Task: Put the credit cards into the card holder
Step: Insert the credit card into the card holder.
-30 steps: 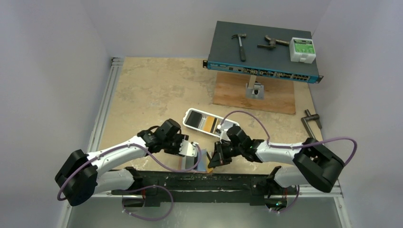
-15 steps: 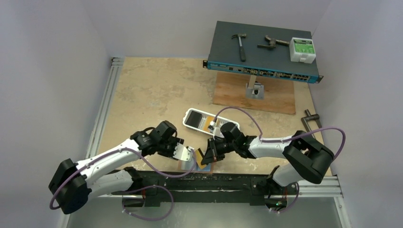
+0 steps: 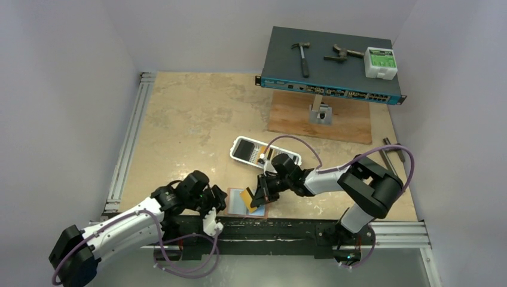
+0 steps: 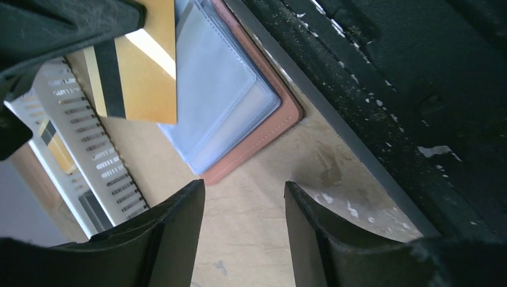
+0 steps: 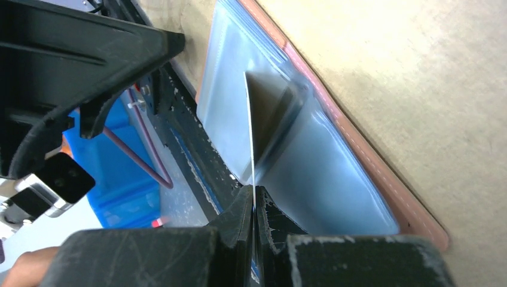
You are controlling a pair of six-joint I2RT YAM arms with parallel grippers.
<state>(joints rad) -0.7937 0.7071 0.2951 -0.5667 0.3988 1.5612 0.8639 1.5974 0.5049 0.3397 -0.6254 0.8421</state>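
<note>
Left wrist view: the left claw (image 4: 244, 197) is seen with its two jaws standing apart, and nothing is held between them. Just beyond the jaw tips the card holder (image 4: 221, 89) is laid open and flat on the table (image 4: 257, 239). Its pale blue-grey plastic sleeves are turned up, and a reddish-brown leather border is shown around them. To the right of this claw the black rail (image 4: 388, 89) at the table edge is seen, just beside the holder.

Farther ahead, over the far part of the holder, an orange-yellow card (image 4: 143, 78) with a dark stripe is held tilted by the right claw (image 5: 253, 200). The jaws of that claw are pressed together on the near edge of the card. From the right wrist the card is seen edge-on, straight ahead of the claw, and its far end is met by the sleeves. Whether it has entered a pocket cannot be told.

Farthest from the left claw, beyond the held card, the white tray (image 4: 78, 125) is found, with more cards (image 3: 243, 150) lying in it.
</note>
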